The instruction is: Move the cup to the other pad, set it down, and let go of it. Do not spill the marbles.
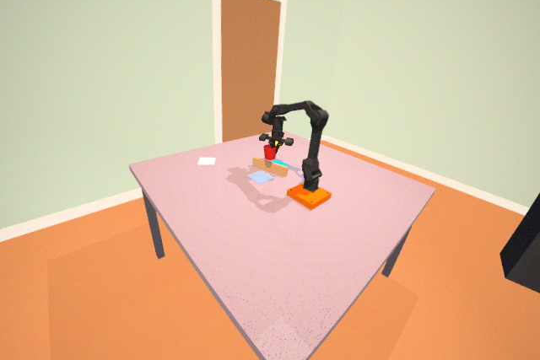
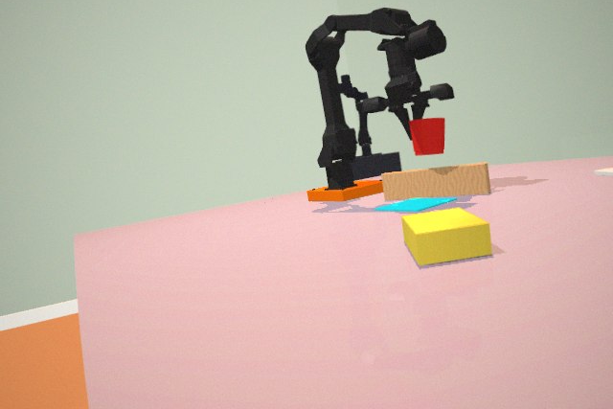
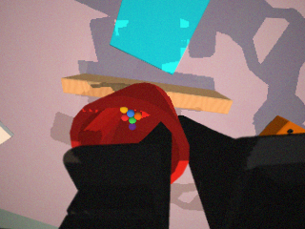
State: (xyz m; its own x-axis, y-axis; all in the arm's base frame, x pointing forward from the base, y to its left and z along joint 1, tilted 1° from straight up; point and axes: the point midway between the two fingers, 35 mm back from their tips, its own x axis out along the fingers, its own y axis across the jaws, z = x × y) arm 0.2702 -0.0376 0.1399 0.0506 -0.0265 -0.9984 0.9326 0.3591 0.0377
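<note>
The red cup point(image 1: 269, 153) point(image 2: 428, 136) point(image 3: 156, 97) hangs in the air, close to upright, above the wooden barrier. My gripper point(image 1: 276, 147) point(image 2: 412, 128) point(image 3: 173, 120) is shut on the cup's wall, one finger inside it. Several coloured marbles point(image 3: 132, 116) lie inside the cup. The light blue pad point(image 1: 261, 176) lies on the near side of the barrier in the top view. The cyan pad point(image 1: 280, 163) point(image 2: 416, 204) point(image 3: 159, 31) lies on the barrier's other side, with nothing standing on it.
The low wooden barrier point(image 1: 274, 167) point(image 2: 435, 182) point(image 3: 202, 99) stands between the two pads. A yellow block point(image 2: 447, 240) lies beyond the cyan pad. A white square point(image 1: 206, 160) lies farther off on the table. The arm's orange base point(image 1: 309, 196) point(image 2: 336, 193) is beside the barrier.
</note>
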